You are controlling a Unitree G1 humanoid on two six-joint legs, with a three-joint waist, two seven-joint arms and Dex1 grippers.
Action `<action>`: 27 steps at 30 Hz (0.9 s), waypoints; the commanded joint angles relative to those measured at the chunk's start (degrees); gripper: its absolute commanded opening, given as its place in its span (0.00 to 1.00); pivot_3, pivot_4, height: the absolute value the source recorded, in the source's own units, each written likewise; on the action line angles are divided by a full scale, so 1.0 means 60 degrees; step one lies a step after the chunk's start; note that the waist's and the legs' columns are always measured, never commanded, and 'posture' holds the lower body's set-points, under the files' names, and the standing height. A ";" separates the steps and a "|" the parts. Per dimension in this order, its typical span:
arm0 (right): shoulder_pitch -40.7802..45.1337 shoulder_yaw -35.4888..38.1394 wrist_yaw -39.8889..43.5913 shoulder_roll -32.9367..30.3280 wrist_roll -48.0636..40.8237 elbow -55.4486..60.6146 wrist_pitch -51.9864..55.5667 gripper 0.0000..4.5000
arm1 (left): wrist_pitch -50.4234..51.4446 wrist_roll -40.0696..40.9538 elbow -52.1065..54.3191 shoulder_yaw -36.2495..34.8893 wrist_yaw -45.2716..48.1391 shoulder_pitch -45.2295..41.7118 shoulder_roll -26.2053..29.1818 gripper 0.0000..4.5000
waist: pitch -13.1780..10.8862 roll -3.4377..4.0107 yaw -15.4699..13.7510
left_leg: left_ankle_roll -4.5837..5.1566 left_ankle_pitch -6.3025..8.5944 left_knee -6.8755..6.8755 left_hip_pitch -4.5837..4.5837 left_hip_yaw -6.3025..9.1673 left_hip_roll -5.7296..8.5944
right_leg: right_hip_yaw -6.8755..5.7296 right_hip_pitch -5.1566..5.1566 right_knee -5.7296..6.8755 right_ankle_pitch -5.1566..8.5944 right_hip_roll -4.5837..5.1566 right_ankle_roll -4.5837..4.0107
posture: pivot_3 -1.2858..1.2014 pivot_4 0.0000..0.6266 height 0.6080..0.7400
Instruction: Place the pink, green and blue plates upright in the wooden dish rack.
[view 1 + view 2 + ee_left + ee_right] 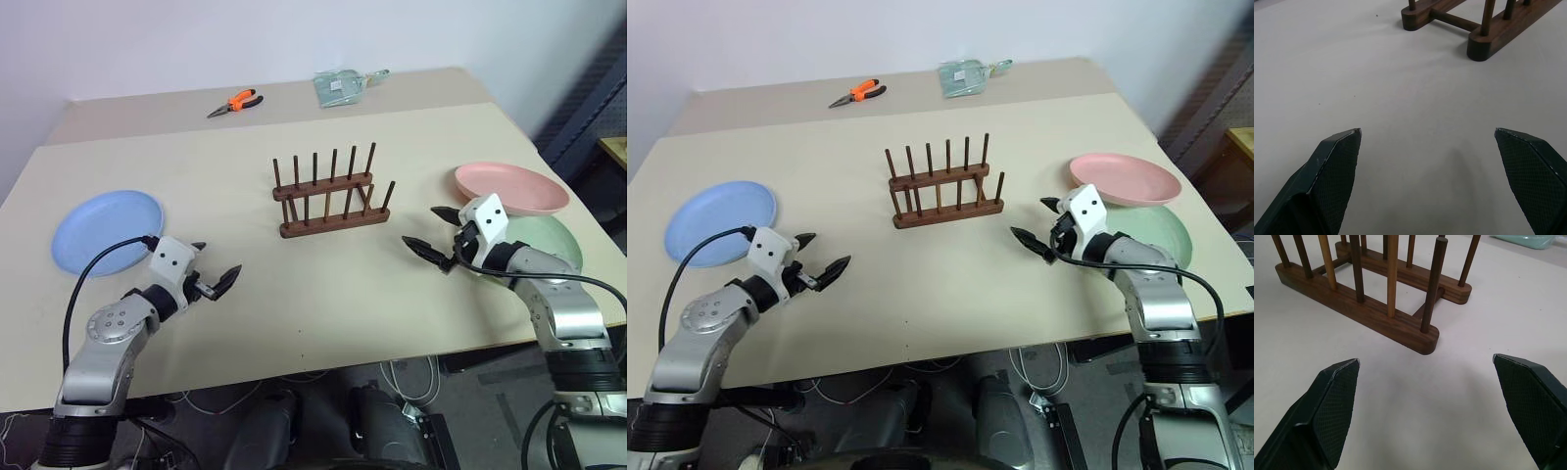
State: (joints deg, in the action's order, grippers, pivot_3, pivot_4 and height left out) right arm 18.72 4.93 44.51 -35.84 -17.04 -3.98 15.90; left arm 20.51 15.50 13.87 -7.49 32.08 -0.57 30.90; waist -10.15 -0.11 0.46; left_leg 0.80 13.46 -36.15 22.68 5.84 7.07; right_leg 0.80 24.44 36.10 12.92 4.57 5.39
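Note:
The wooden dish rack (331, 192) stands empty in the middle of the table, its pegs upright. At the left lies the blue plate (106, 230), flat on the table. The pink plate (510, 187) rests at the right, overlapping the green plate (554, 238) beneath it. My left gripper (214, 264) hovers open just right of the blue plate, nothing between its fingers. My right gripper (428, 230) is open too, left of the pink and green plates, pointing toward the rack (1366, 308).
Orange-handled pliers (236, 102) and a pale green packet (341, 86) lie at the far side of the table. The table's right edge (588, 206) runs close past the stacked plates.

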 commanded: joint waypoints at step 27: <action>-0.2202 -0.0269 -0.1369 0.0676 0.0228 0.3530 0.0633 1.00 | -0.3746 -0.1939 -1.0254 0.3098 0.3634 -0.7096 -0.1942 0.81 | 0.0008 -0.0019 -0.0198 | 0.0003 0.0000 -0.0012 0.0007 0.0005 0.0012 | -0.0011 0.0000 0.0003 -0.0003 0.0005 0.0007 | 0.52 0.24 1.00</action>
State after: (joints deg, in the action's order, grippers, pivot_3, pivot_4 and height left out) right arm 5.91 1.72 37.06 -31.23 -15.85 13.76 19.72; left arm -1.17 5.56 -44.67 10.24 52.68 -43.44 19.46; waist -10.10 -0.22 -0.73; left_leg 0.82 13.46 -36.22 22.72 5.87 7.14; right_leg 0.73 24.44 36.11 12.91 4.60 5.44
